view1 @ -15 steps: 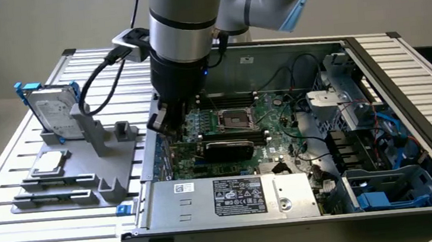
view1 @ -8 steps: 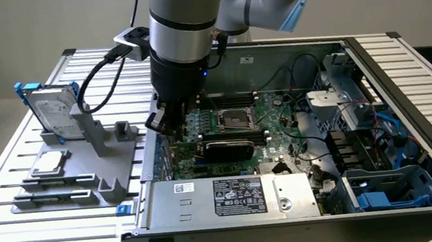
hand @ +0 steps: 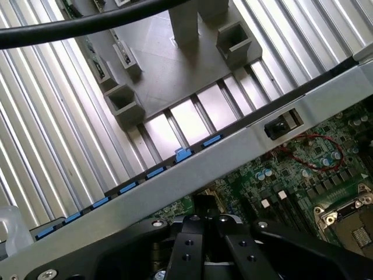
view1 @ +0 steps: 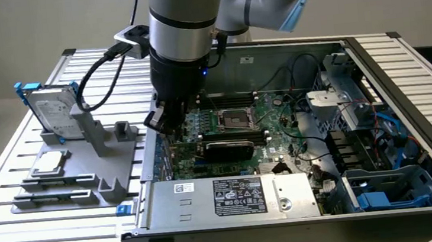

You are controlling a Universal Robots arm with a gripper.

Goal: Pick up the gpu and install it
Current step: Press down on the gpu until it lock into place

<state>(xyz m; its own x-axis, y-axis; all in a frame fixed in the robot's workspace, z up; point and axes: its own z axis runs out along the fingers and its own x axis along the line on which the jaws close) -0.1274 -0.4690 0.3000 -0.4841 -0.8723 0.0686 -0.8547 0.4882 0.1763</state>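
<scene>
In the exterior view, you had the arm reaching down into the open computer case (view1: 405, 114), with the gripper (view1: 171, 130) low over the motherboard (view1: 272, 124) near the case wall on the exterior view's left. The gpu (view1: 228, 149) stood on edge on the board just beside the gripper, its black cover facing the power supply (view1: 227, 197); from here you could not tell whether the card was fully seated in its slot. On the slatted table (view1: 20, 235) outside the case sat the grey fixture (view1: 63, 183), with the hard drive (view1: 50, 110) in its blue frame upright at the back and the square silver processor chip (view1: 50, 163) lying flat on it.

In the wrist view, your gripper's black fingers (hand: 186, 245) came together at a narrow point over the green board (hand: 303, 169), pressed shut; they did not pinch the card's edge there. Past the grey case wall (hand: 233, 151) with its blue clips (hand: 183, 154) you could see the fixture's empty square holders (hand: 236, 38) on the table slats.
</scene>
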